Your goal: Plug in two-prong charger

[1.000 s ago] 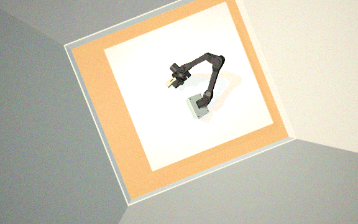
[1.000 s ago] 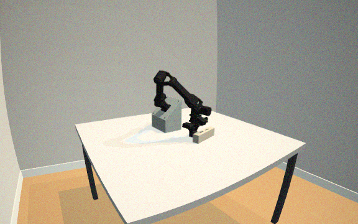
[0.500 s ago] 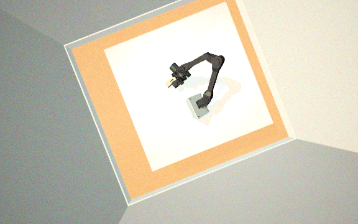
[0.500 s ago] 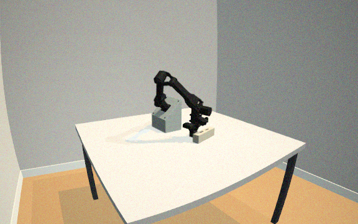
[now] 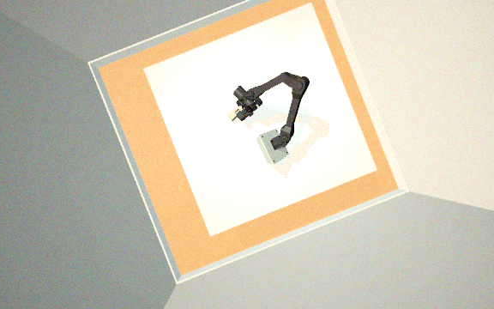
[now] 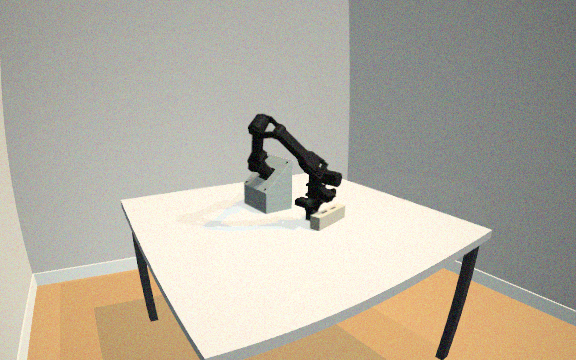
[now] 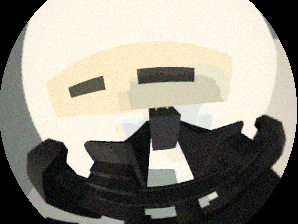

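Note:
A cream power strip (image 7: 120, 72) (image 6: 329, 216) (image 5: 232, 115) lies on the white table (image 6: 268, 280). In the wrist view it shows two dark outlets, the left outlet (image 7: 88, 87) and the right outlet (image 7: 164, 75). My gripper (image 7: 160, 121) (image 6: 314, 204) (image 5: 243, 112) is shut on the dark two-prong charger (image 7: 165, 123) and points down at the strip. The charger's tip sits right at the strip's near edge, just below the right outlet. Its prongs just show as small gold bits. In the top and exterior views the charger is too small to make out.
The arm stands on a grey wedge-shaped pedestal (image 6: 268, 194) (image 5: 269, 150) at the back of the table, close behind the strip. The table edges fall off to an orange floor (image 6: 68, 320).

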Available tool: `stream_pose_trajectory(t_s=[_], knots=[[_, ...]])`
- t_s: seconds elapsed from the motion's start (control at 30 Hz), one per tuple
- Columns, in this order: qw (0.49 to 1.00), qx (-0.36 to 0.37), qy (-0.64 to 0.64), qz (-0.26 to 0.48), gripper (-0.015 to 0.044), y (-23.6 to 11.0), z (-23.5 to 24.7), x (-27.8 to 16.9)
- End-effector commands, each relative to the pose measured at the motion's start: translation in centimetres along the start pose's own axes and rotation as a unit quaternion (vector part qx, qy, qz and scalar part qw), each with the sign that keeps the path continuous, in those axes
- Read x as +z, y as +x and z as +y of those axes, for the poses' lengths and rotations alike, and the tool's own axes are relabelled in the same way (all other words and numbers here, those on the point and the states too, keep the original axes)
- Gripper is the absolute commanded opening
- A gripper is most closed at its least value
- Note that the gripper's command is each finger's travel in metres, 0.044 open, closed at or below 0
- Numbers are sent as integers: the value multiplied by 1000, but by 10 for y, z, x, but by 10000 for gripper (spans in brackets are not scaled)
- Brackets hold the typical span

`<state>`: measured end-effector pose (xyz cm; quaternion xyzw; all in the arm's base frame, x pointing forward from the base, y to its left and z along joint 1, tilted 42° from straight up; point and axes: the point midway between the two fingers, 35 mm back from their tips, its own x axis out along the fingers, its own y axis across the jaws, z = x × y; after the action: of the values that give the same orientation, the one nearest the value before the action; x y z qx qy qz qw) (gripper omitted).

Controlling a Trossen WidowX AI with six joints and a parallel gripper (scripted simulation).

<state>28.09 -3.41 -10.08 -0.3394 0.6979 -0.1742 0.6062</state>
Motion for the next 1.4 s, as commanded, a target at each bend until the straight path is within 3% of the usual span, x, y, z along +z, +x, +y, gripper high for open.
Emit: stream_pose_trajectory(t_s=[0.0, 1.37], knots=[[1000, 2, 1, 1, 0, 0, 1, 2], [1000, 2, 2, 0, 0, -1, 0, 17]])
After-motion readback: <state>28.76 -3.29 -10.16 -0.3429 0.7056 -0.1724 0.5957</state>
